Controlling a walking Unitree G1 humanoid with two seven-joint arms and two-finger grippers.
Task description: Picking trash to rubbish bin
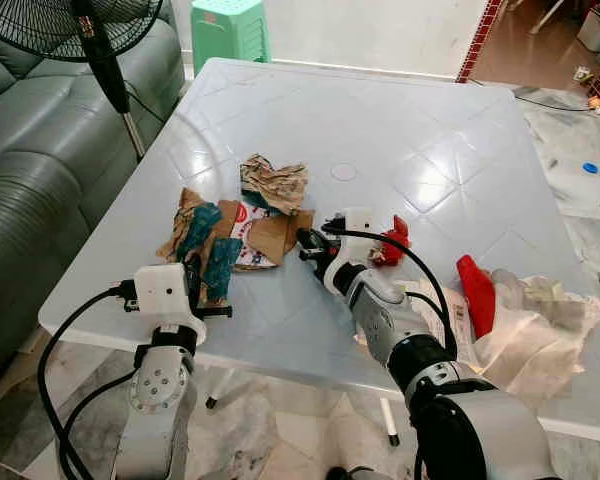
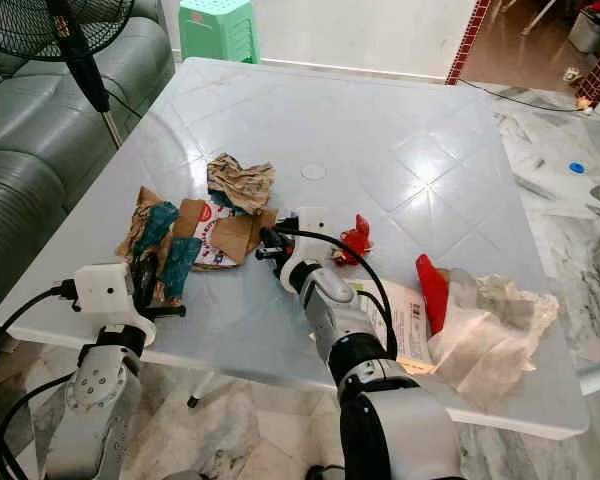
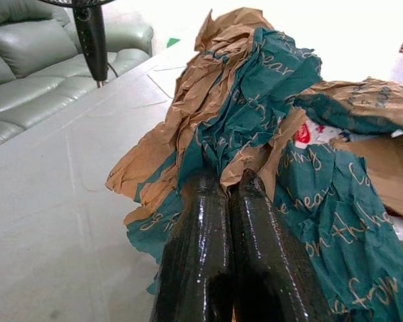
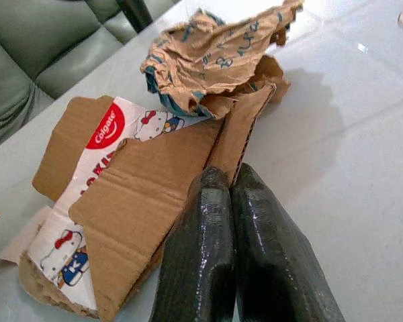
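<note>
A crumpled teal and brown paper [image 1: 202, 240] lies near the white table's [image 1: 400, 130] front left edge. My left gripper [image 3: 226, 178] is shut on its near fold. Right of it lies a flattened cardboard Colgate box [image 1: 265, 235], with one flap standing up. My right gripper [image 4: 232, 173] is shut on that flap's edge, and it sits at the box's right side [image 1: 308, 243]. Another crumpled brown paper ball [image 1: 273, 183] rests just behind the box.
A red wrapper [image 1: 392, 243] lies beside my right wrist. A red item [image 1: 477, 290], a printed sheet and a white plastic bag [image 1: 540, 330] sit at the front right. A fan [image 1: 100, 40] and grey sofa [image 1: 30, 150] stand left, a green stool [image 1: 230, 30] behind.
</note>
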